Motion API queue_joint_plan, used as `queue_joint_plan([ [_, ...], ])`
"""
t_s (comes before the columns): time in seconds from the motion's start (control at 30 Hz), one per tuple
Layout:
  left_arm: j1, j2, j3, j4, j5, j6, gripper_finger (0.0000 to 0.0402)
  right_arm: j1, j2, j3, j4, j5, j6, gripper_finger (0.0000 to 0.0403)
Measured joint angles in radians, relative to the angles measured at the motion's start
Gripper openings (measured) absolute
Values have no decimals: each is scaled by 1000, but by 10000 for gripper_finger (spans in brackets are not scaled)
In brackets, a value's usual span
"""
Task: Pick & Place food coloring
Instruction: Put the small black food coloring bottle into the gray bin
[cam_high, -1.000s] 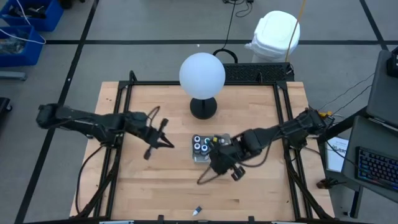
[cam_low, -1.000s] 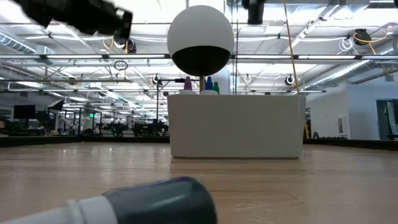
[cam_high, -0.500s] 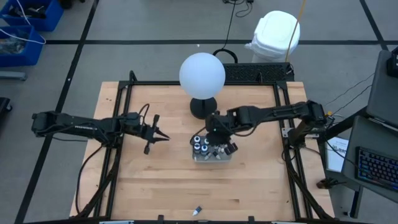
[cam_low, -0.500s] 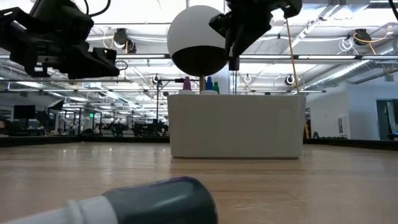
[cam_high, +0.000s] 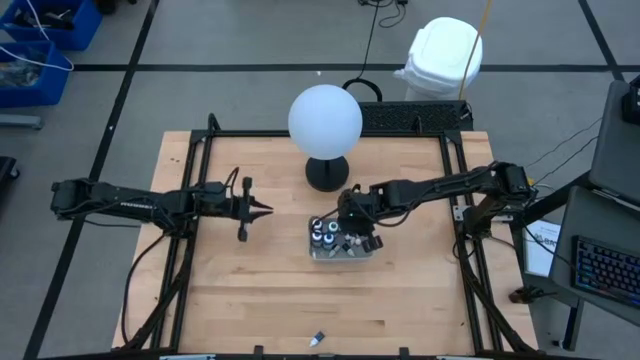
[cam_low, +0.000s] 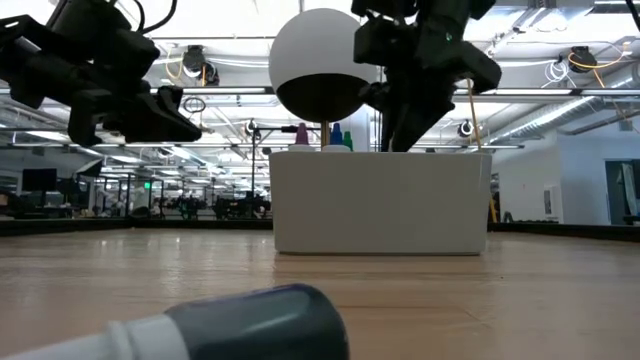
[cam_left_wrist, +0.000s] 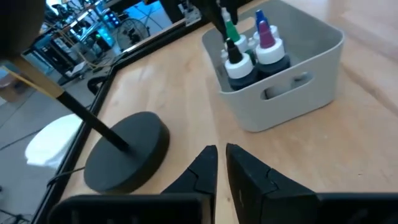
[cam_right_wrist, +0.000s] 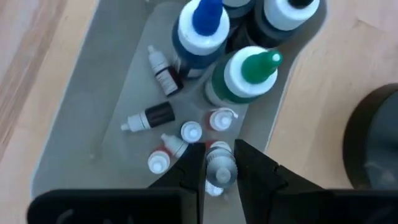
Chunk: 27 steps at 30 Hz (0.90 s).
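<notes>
Right wrist view | right end effector (cam_right_wrist: 219, 167) seemingly pinching small bottle (cam_right_wrist: 219, 163) | bin (cam_right_wrist: 93, 106)

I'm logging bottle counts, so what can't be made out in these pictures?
- Low view: bin wall hides the small bottles.
- High view: bottles too small to count.
- Right wrist view: right gripper covers part of one small bottle; picture edges crop the bin.

1. My high camera looks straight down on the tray (cam_high: 340, 252).
2. My low camera sits at tabletop level, facing the tray (cam_low: 380, 200).
3. Only my right wrist camera looks closely onto the tray (cam_left_wrist: 286, 93), which all views share.
</notes>
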Motion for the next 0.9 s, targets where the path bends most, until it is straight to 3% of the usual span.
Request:
queue_joint_plan([
  [0.63, 0, 0, 0, 7, -14, -41, 35, 5, -1, -52, 37, 19, 27, 55],
  [0.9, 0, 0, 0, 7, -14, -65, 35, 100, -79, -52, -14, 20, 131, 55],
])
